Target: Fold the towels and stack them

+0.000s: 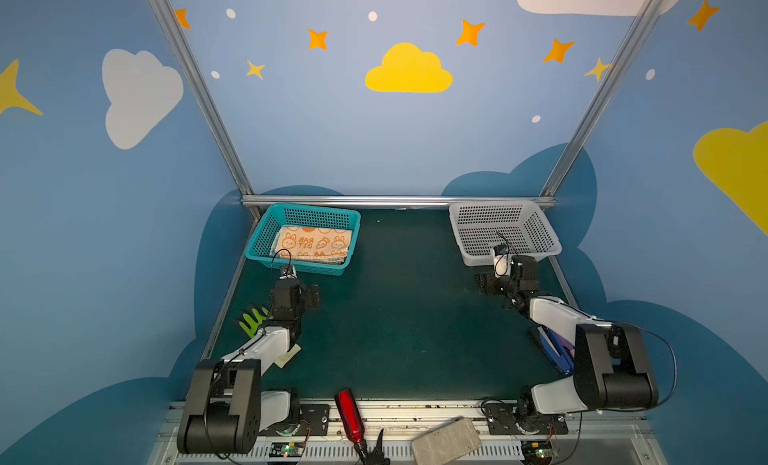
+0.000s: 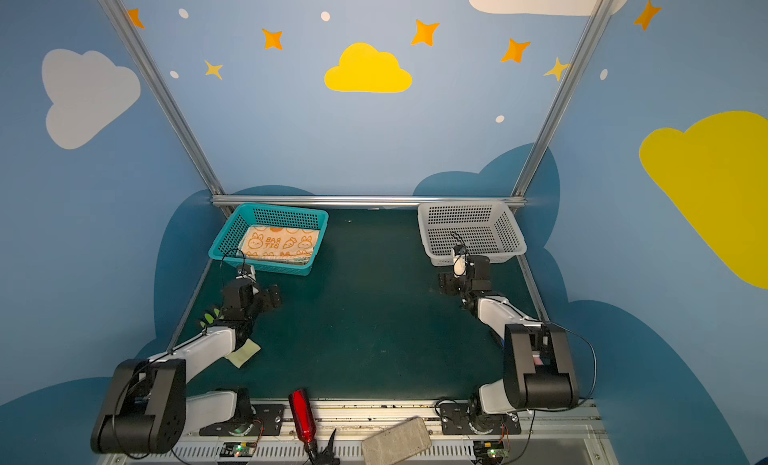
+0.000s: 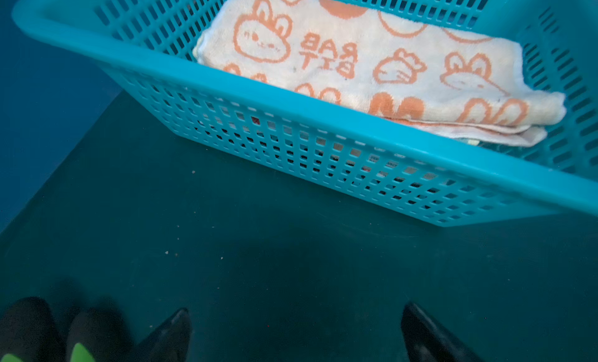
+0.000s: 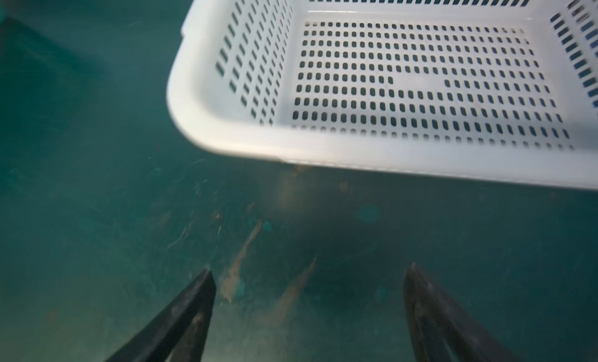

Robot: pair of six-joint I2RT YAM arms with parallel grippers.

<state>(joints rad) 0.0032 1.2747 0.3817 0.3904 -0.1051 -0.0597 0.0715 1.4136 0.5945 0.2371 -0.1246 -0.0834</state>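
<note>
While both arms reach low over the dark green desk (image 1: pixel 395 325), the left fingers (image 3: pixel 174 328) stand wide apart with nothing between them. Their black tips point at bare desk just short of the teal basket (image 3: pixel 97 43). The right fingers (image 4: pixel 194 299) are spread nearly as wide and also hold nothing. They sit over a scuffed patch of desk near the white basket (image 4: pixel 226 140).

Beside the left fingers, two bright tips of the green glove (image 3: pixel 81 354) show at the edge of the left wrist view. In a top view the glove (image 1: pixel 251 321) lies flat on the desk, partly under the left arm, and a pale yellow note (image 1: pixel 289 357) sticks out from beneath the same arm.

The towels (image 3: pixel 485 130) lie folded in a stack inside the teal basket (image 1: pixel 266 234) at the far left of the desk. The cream towel (image 3: pixel 356 59) is on top, with orange rabbits, carrots and "RABBIT" letters. Only thin folded edges of the layers beneath it show, and how many there are cannot be told. Both top views show the stack (image 2: pixel 282 242) flat and wholly within the basket walls.

The white basket (image 1: pixel 540 234) stands at the far right. On the rail in front of the desk lie a red bottle (image 1: pixel 349 417) and a grey block (image 1: pixel 446 442).
</note>
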